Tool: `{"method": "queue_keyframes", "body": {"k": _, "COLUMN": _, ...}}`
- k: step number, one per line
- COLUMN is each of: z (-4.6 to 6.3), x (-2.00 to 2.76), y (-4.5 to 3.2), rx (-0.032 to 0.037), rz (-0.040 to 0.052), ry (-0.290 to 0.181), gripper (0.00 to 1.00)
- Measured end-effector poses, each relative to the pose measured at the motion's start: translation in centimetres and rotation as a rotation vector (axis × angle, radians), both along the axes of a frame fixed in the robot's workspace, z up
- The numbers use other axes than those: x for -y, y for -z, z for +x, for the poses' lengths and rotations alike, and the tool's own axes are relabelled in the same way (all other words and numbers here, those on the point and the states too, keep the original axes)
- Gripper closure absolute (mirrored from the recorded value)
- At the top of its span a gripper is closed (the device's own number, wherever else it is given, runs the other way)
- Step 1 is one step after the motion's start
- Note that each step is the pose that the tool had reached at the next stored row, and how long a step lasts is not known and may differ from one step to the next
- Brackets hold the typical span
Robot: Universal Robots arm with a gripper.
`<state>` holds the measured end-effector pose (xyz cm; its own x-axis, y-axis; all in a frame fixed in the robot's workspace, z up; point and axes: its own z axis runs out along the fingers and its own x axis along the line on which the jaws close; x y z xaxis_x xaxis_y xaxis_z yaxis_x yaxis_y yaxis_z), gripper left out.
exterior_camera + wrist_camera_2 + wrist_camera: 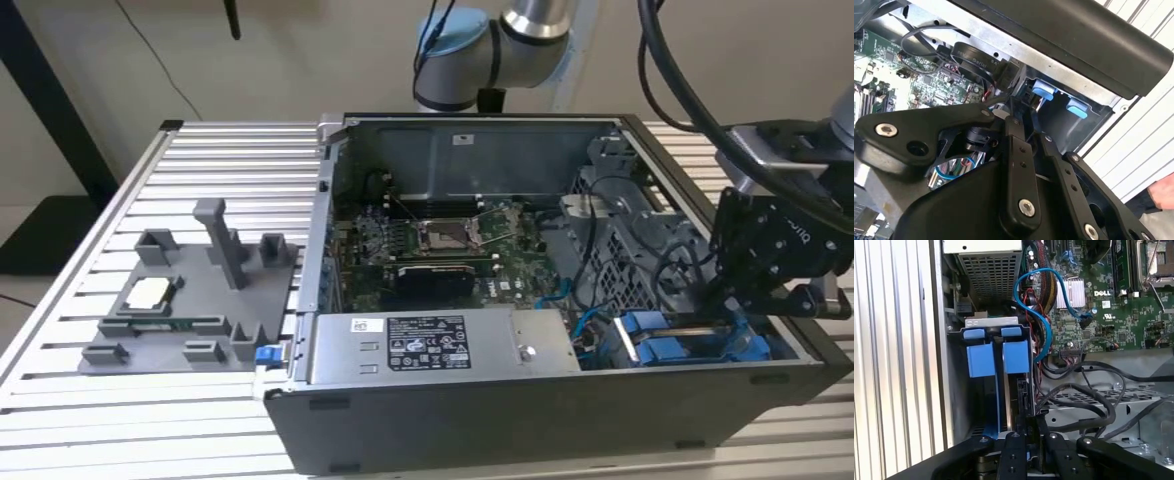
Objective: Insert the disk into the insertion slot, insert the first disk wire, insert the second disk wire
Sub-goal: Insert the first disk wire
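Note:
The disk (1016, 360) sits in its blue carrier inside the insertion slot (990, 322), a metal drive bay at the case's corner; it also appears in the exterior view (683, 345). My gripper (1031, 424) hangs right over the disk's connector end, its fingers (1013, 452) drawn close together on a black plug of a disk wire (1043, 412) that trails off toward the drive cage. In the exterior view my gripper (731, 312) reaches down into the case at the view's right. In the second wrist view my gripper (1026, 127) points at the blue tabs (1043, 91).
A second blue carrier (981, 360) fills the neighbouring slot. A blue cable (1026, 295) and black cable bundles (1104, 412) crowd the space beside the bay. The grey power supply (427, 345) and motherboard (441, 240) lie inside the case. A grey fixture (187, 300) stands on the slatted table.

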<state>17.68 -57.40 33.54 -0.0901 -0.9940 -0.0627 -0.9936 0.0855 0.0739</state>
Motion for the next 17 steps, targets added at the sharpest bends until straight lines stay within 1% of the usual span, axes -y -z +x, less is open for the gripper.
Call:
{"method": "queue_keyframes", "body": {"k": 5, "z": 0.0, "x": 0.00, "y": 0.46, "rx": 0.0015, "rz": -0.0023, "ry": 0.000, "gripper": 0.81}}
{"method": "queue_keyframes", "body": {"k": 7, "z": 0.0, "x": 0.00, "y": 0.55, "rx": 0.0016, "rz": -0.0003, "ry": 0.000, "gripper": 0.80}}
{"method": "queue_keyframes", "body": {"k": 8, "z": 0.0, "x": 0.00, "y": 0.44, "rx": 0.0015, "rz": 0.0013, "ry": 0.000, "gripper": 0.80}}
{"method": "queue_keyframes", "body": {"k": 9, "z": -0.1, "x": 0.00, "y": 0.06, "rx": 0.0010, "rz": 0.0018, "ry": 0.000, "gripper": 0.80}}
{"method": "queue_keyframes", "body": {"k": 10, "z": -0.1, "x": 0.00, "y": -0.45, "rx": 0.0009, "rz": 0.0006, "ry": 0.000, "gripper": 0.73}}
{"method": "queue_keyframes", "body": {"k": 13, "z": -0.1, "x": -0.01, "y": -1.89, "rx": 0.0009, "rz": -0.0003, "ry": 0.000, "gripper": 0.73}}
{"method": "queue_keyframes", "body": {"k": 17, "z": -0.1, "x": -0.16, "y": -3.40, "rx": 0.0020, "rz": -0.0005, "ry": 0.000, "gripper": 0.73}}
